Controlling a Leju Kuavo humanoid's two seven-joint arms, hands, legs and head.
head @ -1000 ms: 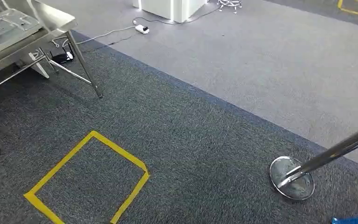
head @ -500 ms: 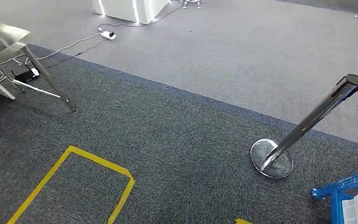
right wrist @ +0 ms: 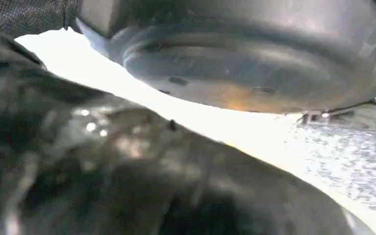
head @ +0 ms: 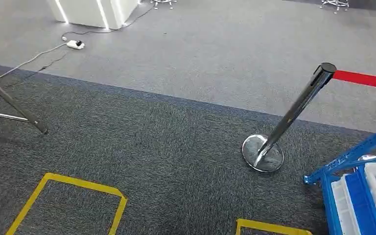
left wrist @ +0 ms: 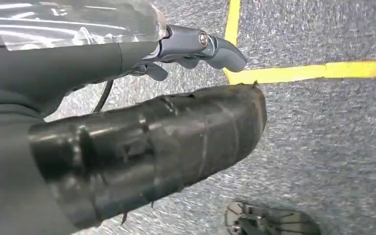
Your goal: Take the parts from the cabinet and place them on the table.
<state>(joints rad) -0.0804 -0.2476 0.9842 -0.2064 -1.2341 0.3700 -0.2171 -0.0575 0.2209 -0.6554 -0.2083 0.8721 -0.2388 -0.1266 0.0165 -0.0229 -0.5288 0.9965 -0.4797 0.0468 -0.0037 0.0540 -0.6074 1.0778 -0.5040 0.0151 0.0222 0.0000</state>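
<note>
The blue cabinet frame [head: 345, 157] comes in at the lower right of the head view, with white and blue bins [head: 372, 196] on it; I cannot make out any parts inside them. One metal table leg [head: 14, 105] slants in at the far left edge. In the left wrist view my left hand [left wrist: 196, 49] hangs over the grey carpet with its grey fingers [left wrist: 225, 55] loosely apart and nothing in them. The right wrist view is blurred and dark, so I cannot read how my right hand lies.
A chrome stanchion [head: 296, 112] on a round base [head: 262, 152] stands just left of the cabinet, a red belt [head: 364, 79] running right from its top. Yellow tape squares [head: 68, 185] [head: 269, 226] mark the dark carpet. A power strip [head: 74, 44] and cable lie far left.
The whole head view has swung to the right: the table has slid out at the left, and the stanchion has shifted left and more of the blue cabinet has come in from the right.
</note>
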